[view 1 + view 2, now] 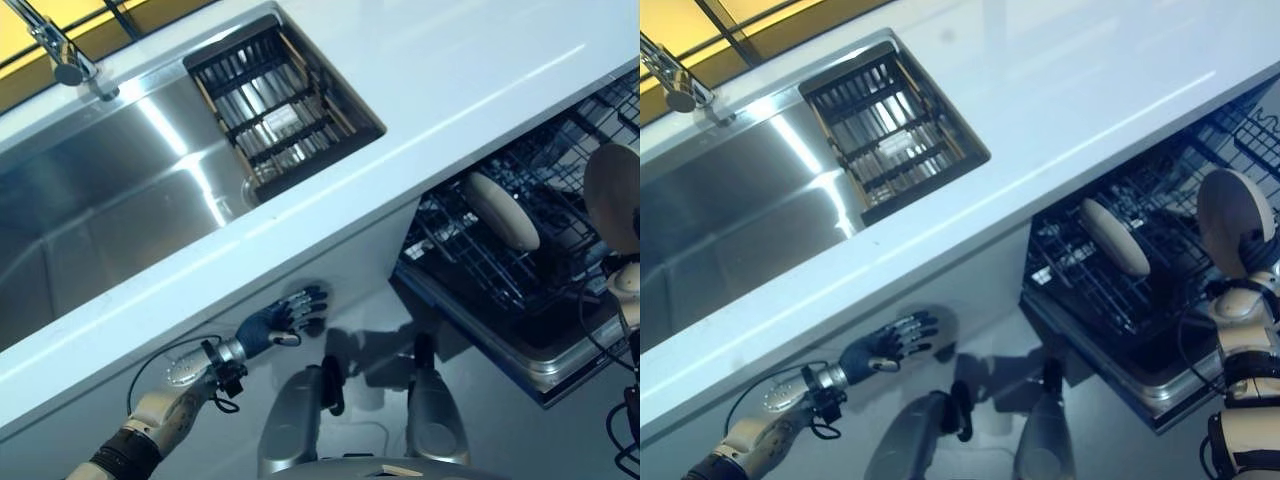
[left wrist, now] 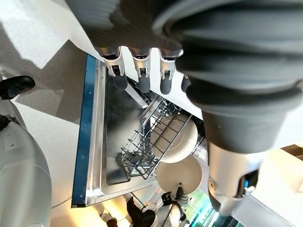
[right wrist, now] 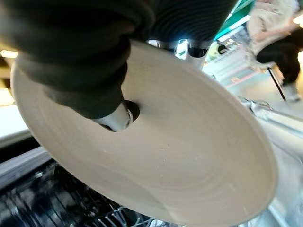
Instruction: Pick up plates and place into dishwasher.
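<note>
Right hand [image 3: 102, 101] pinches a beige plate [image 3: 189, 156] over the dishwasher rack [image 1: 1110, 290]; left hand [image 1: 285, 320] hangs open below the counter edge [image 1: 330, 205].

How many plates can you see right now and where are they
2. One plate stands on edge in the dishwasher rack. The other plate is pinched in the right hand above the rack's right end. The rack's far part is cut off, so more may be hidden.
</note>
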Tool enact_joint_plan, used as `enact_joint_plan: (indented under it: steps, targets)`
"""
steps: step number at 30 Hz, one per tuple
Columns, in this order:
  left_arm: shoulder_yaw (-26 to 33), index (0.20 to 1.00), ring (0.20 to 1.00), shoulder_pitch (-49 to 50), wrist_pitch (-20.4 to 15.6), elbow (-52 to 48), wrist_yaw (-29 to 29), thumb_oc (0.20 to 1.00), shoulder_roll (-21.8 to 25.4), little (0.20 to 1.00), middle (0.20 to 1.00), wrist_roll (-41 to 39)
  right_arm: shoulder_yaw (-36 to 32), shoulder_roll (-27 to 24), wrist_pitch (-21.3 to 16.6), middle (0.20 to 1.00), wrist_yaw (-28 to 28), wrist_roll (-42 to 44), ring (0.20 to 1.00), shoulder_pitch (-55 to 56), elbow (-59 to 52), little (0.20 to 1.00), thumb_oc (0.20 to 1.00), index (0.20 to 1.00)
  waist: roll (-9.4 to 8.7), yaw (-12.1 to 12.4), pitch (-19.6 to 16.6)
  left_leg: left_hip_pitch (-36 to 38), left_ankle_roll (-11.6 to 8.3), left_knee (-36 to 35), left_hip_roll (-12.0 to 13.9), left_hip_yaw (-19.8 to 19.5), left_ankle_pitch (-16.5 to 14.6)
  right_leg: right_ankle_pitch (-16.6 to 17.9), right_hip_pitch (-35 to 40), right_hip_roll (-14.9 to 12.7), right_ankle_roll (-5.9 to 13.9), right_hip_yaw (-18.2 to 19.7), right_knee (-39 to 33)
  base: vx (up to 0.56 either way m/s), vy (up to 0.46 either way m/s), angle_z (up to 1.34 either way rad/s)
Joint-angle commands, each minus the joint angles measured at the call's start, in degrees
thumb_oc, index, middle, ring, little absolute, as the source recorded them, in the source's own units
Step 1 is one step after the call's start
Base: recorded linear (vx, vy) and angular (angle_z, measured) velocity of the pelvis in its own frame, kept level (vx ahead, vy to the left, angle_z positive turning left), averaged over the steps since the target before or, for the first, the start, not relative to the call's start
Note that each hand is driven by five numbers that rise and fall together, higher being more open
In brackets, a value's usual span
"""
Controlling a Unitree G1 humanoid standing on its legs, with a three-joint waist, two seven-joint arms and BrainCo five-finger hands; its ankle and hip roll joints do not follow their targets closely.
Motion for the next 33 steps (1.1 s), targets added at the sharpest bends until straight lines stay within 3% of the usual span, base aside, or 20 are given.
enact_joint_plan:
  steps: [1,10,16,30,31,32,33]
  targets:
    - [-0.67,1.0,1.0,0.58,-1.68,-5.57,0.25,1.0,0.93,1.0,1.0,-2.75,4.18,-6.06,-1.11,0.2,0.07,-3.21,0.2,-6.05,1.32,0.2,0.2,0.2,-0.03,2.02,-0.38,-3.65,-4.73,-3.88,4.28,-7.12,5.38,-5.09,1.22,-0.13,-0.4,-0.26,5.05,-0.01,-0.057,0.06]
    - [-2.18,1.0,1.0,-0.86,-2.06,-5.7,0.98,1.0,0.43,1.0,1.0,-2.04,9.28,-6.42,-1.39,0.2,5.03,-4.96,0.2,-10.14,4.59,0.2,0.2,0.2,0.26,2.73,-0.42,-4.57,-5.07,-4.45,3.82,-8.44,5.92,-5.6,-0.12,-0.16,-0.9,-1.43,5.74,0.0,-0.008,0.02]
    - [-2.65,1.0,1.0,-2.91,-2.66,-5.17,1.49,1.0,0.6,1.0,1.0,-2.78,11.29,-4.47,2.06,0.2,7.84,-5.01,0.2,-12.29,6.57,0.2,0.2,0.2,1.07,3.25,0.23,-5.13,-4.88,-5.47,3.04,-8.77,6.64,-5.67,-0.81,-0.57,-0.94,-1.92,5.76,-0.01,0.008,0.04]
    - [-3.16,1.0,1.0,-6.05,-3.84,-6.41,2.67,1.0,1.83,1.0,1.0,-4.31,15.52,-3.78,7.54,0.2,6.48,-6.29,0.2,-19.19,10.13,0.2,0.2,0.2,2.98,3.53,2.56,-7.68,-4.7,-7.14,2.19,-8.48,8.31,-5.62,-4.52,-1.04,-1.3,-2.78,6.78,-0.05,0.016,0.03]
    - [-3.23,1.0,1.0,-6.15,-3.94,-6.44,2.81,1.0,1.96,1.0,1.0,-4.45,15.63,-3.85,7.62,0.438,6.32,-6.24,0.438,-19.33,10.34,0.438,0.438,0.438,2.97,3.52,2.55,-7.77,-4.68,-7.19,2.18,-8.42,8.35,-5.61,-4.65,-1.03,-1.32,-2.8,6.78,0.0,0.0,0.0]
    - [-3.24,1.0,1.0,-6.21,-4.14,-6.43,2.82,1.0,2.11,1.0,1.0,-4.54,15.51,-3.99,7.81,0.834,6.19,-6.44,0.834,-19.43,10.45,0.834,0.834,0.834,2.95,3.49,2.58,-7.9,-4.64,-7.21,2.22,-8.29,8.35,-5.66,-4.82,-1.02,-1.35,-2.84,6.83,0.0,0.0,0.0]
    - [-3.18,1.0,1.0,-6.37,-3.95,-6.66,3.02,1.0,2.24,1.0,1.0,-4.58,15.52,-4.1,7.92,1.0,6.05,-6.27,1.0,-19.54,10.61,1.0,1.0,1.0,2.96,3.5,2.55,-7.94,-4.61,-7.33,2.2,-8.24,8.39,-5.63,-4.97,-0.96,-1.39,-2.82,6.77,0.0,0.0,0.0]
